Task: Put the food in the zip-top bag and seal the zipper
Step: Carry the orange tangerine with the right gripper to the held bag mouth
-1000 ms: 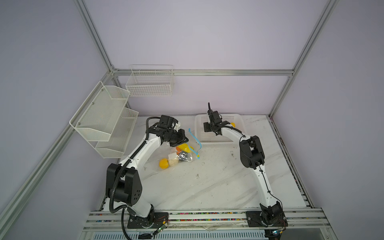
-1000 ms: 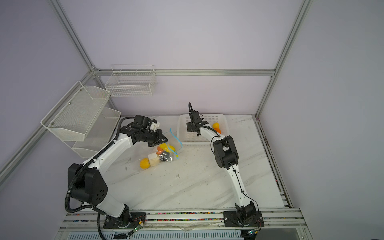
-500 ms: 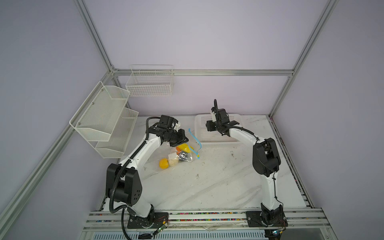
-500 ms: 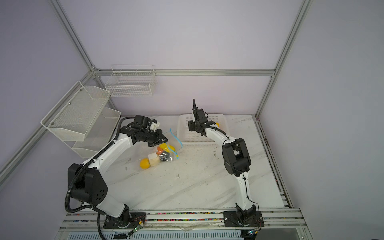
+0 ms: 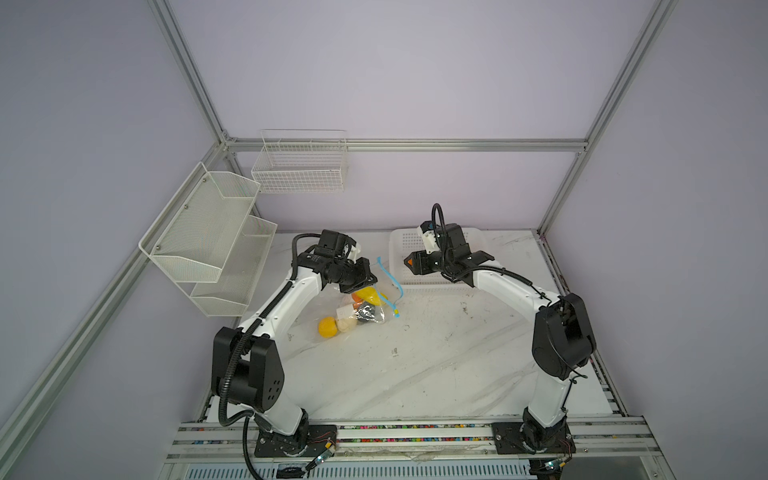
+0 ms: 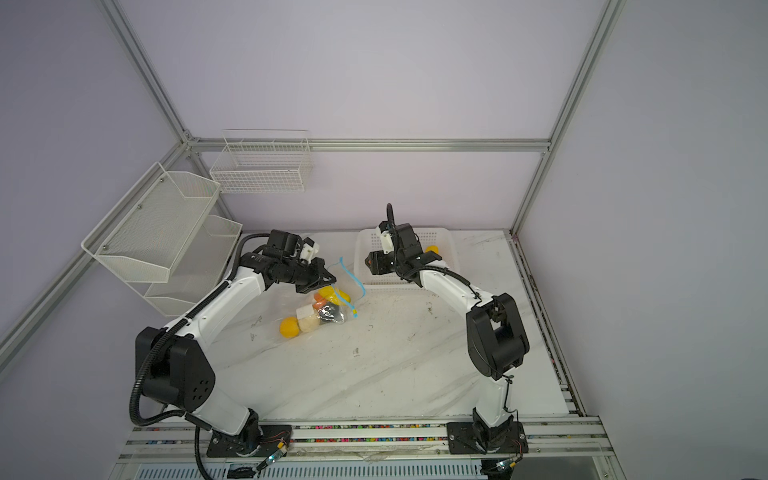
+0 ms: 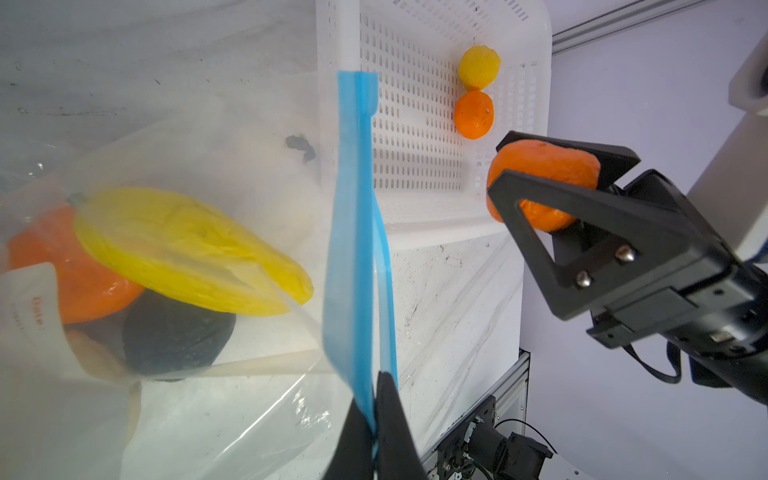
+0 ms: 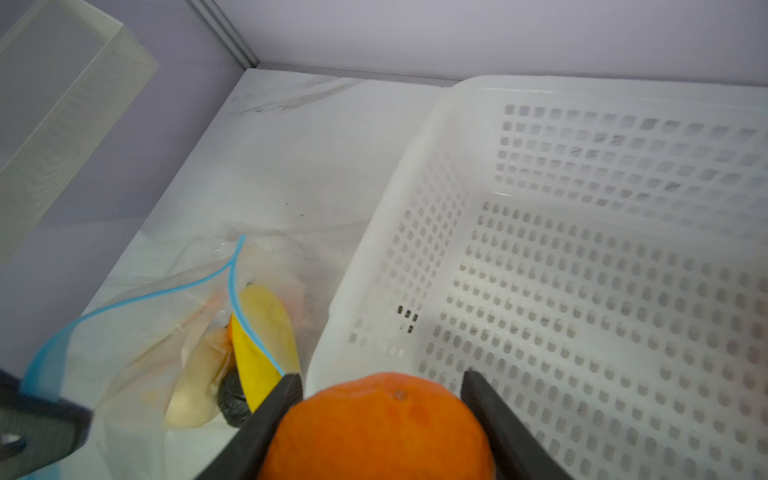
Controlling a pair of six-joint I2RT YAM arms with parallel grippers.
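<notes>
Across the scuffed marble-look tabletop (image 5: 415, 365), boxed in by lilac walls (image 5: 415, 83) with mesh shelves (image 5: 208, 232) at the left of both top views, the zip-top bag (image 5: 332, 299) lies left of centre, a long yellow piece (image 7: 183, 249) and a black lump (image 7: 174, 336) inside. Its blue zipper (image 7: 353, 232) is pinched tight in the left gripper (image 7: 376, 395), that edge held up. The right gripper (image 8: 382, 382), jaws part-way apart, clasps an orange ball (image 7: 544, 166) above the left rim of the perforated basket (image 8: 374, 249).

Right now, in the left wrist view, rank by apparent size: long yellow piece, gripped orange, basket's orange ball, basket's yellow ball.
1. long yellow piece
2. gripped orange
3. orange ball and yellow ball: about alike, not ranked. Both lie farthest from the camera, so true sizes stay unsure.
</notes>
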